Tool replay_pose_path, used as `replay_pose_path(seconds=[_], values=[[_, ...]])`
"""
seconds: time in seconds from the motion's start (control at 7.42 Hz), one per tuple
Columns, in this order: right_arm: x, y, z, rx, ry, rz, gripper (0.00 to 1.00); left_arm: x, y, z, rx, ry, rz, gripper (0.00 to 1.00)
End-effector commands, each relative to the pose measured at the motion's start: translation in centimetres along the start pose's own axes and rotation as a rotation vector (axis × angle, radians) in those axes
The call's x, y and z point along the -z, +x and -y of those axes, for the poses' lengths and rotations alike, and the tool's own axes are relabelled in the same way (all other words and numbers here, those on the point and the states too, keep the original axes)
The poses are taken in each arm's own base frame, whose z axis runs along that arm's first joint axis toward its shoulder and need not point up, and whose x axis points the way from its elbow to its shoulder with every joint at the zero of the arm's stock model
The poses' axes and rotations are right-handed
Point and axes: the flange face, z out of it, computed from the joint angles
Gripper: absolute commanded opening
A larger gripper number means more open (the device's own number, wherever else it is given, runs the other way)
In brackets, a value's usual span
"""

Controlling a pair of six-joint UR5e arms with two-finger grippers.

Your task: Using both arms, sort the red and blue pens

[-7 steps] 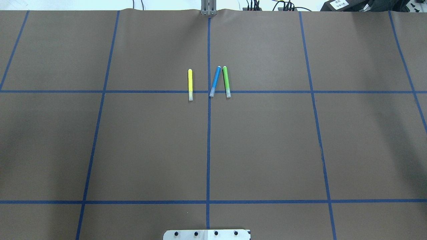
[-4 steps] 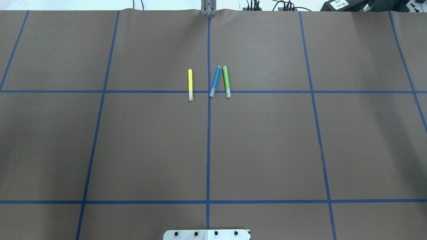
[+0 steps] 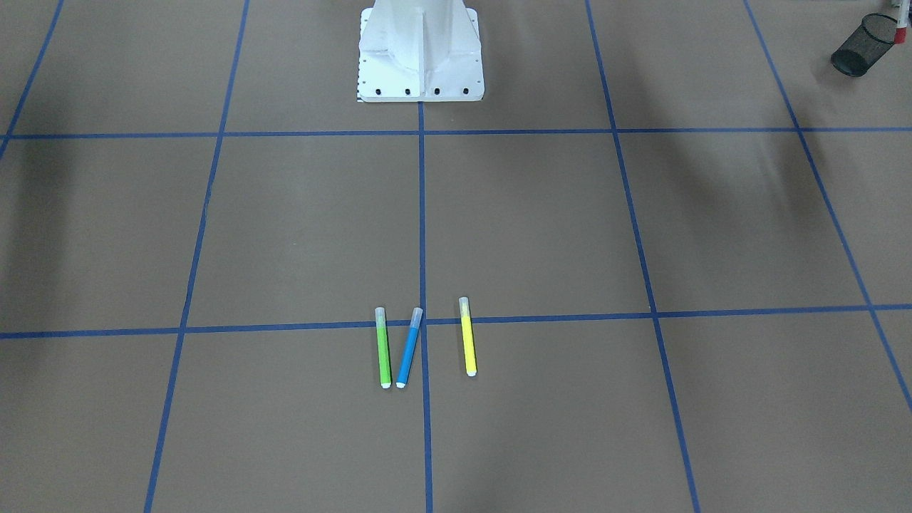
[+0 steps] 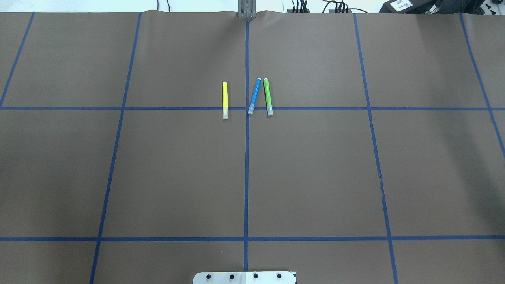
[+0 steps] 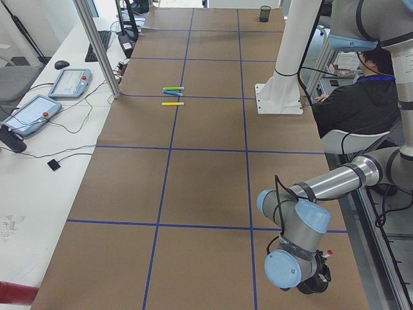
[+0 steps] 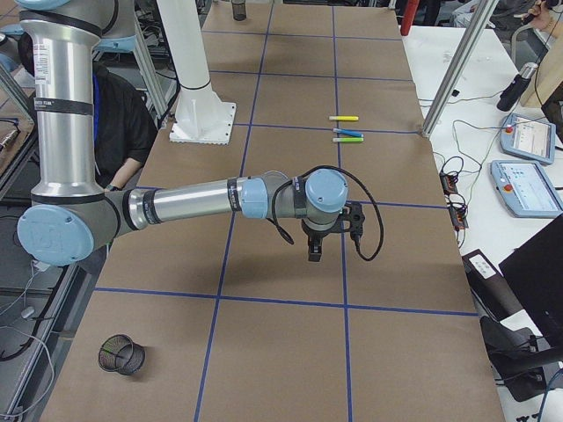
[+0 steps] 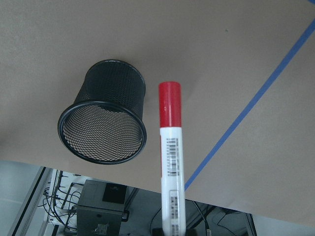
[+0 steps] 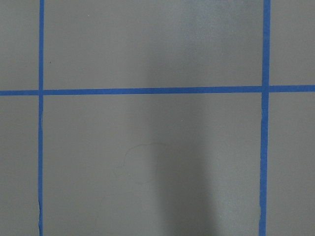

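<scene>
Left wrist-mounted view: the red pen (image 7: pixel 170 162) rises from the bottom edge of the frame, white barrel low and red cap uppermost, above the brown paper (image 7: pixel 221 44). The fingers of the left claw (image 5: pixel 319 276) are out of frame here. Its jaws are clamped on the red pen.

A black mesh cup (image 7: pixel 118 83) stands upright on the paper just beside the pen's cap, with its mouth toward the camera. A barcode label (image 7: pixel 172 156) runs along the barrel, with a second printed panel below it. I can read no characters on either.

The right claw (image 6: pixel 315 251) hangs pointing down over the paper. Its wrist view shows only paper and blue tape lines (image 8: pixel 147 91), and I cannot tell how its jaws stand.

The blue pen (image 4: pixel 254 96) lies flat on the paper, well apart from both claws. It sits between a yellow marker (image 4: pixel 225 100) and a green marker (image 4: pixel 268 96), slanted, with one end just beside the green one.
</scene>
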Motion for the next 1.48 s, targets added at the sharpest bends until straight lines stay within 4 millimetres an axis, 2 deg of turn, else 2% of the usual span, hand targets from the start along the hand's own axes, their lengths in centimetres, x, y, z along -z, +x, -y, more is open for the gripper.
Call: replay_pose_path(seconds=[0.0,1.08,1.21,1.35], values=[[0.1,-0.1,0.0,0.002,0.001,0.0,1.0,-0.8,-1.0,0.0,0.011,-0.033,0.007,0.0],[0.4,-0.5,0.0,0.009,0.008,0.001,1.0,-3.3,-3.5,0.3,0.025,-0.103,-0.017,0.0],[0.4,-0.6,0.0,0.012,0.01,-0.001,1.0,-4.1,-4.3,0.5,0.037,-0.121,-0.033,0.0],[0.4,-0.7,0.0,0.013,0.011,-0.001,1.0,-3.8,-4.4,1.0,0.038,-0.122,-0.034,0.0]])
